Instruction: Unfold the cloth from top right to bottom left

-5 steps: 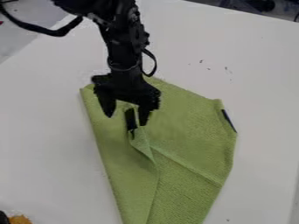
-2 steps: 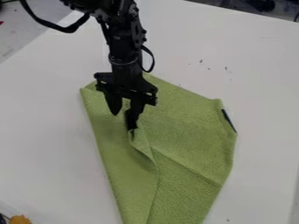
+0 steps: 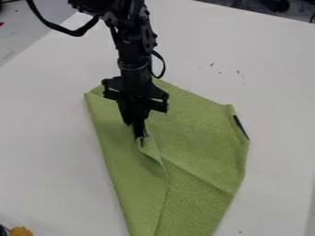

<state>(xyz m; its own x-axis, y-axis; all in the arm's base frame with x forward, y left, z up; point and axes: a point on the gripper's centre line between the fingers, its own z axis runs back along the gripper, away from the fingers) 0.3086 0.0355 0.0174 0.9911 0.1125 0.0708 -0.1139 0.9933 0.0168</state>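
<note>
The black gripper (image 3: 136,131) hangs over the upper left part of the green cloth (image 3: 200,133). Its two fingers are drawn together, shut on the small raised tip of a folded-over corner. From that tip a fold edge runs down toward the bottom of the view, and a crease slants to the lower right. The cloth lies partly folded, its lower end cut off by the view's edge. A dark blue tag (image 3: 241,126) sits on its right edge. The fingers hide part of the pinched tip.
The white table (image 3: 49,147) surrounds the cloth. Small dark specks lie on it at the upper right. An orange-brown object (image 3: 21,231) shows at the bottom left corner. Beyond the table's far edge, dark items stand at the top right.
The gripper's fingers have come together from a wide spread, closing at the folded corner's tip. The cloth has stayed nearly the same, with its tip slightly shifted.
</note>
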